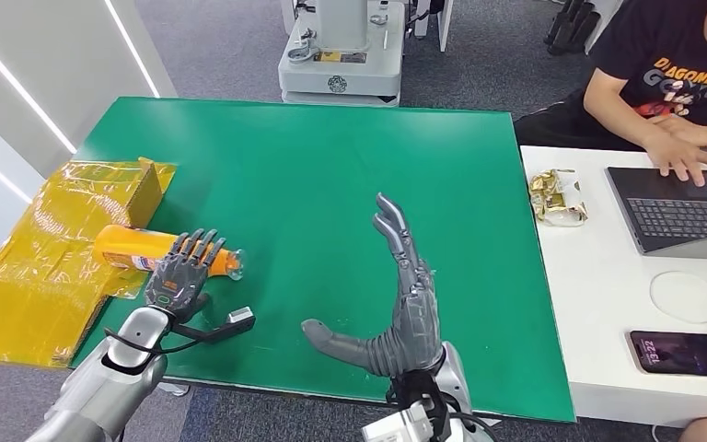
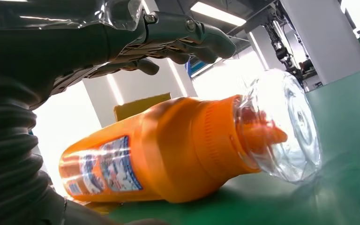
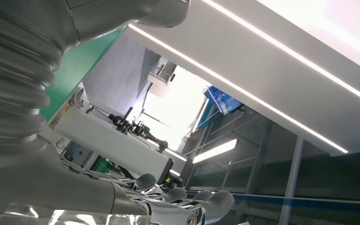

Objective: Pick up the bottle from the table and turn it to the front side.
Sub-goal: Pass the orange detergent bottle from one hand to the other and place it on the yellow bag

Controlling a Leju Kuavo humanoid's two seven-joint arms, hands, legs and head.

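Bottle (image 1: 147, 250), orange with a clear cap, lies on its side at the left edge of the green desk (image 1: 313, 175), its long axis running across the desk from left to right. The capped end points toward the desk's middle; the base end rests on the yellow taped cardboard (image 1: 55, 249) that overhangs the left edge. In the left wrist view the bottle (image 2: 168, 150) shows a printed label on its side and its clear cap touches the green surface. Left robot hand (image 1: 181, 272) is directly over the bottle near the cap end, fingers spread and arched above it; the left wrist view shows the fingers (image 2: 187, 37) clear of the bottle, so nothing is gripped. Right robot hand (image 1: 400, 299) is held open near the front edge, right of centre, fingers extended toward the far edge and thumb out to the left, holding nothing. Green surface between the two hands and out to the far edge and right edge is bare. A white desk (image 1: 608, 304) adjoins the right edge, where a person (image 1: 672, 74) works at a laptop (image 1: 681, 207).
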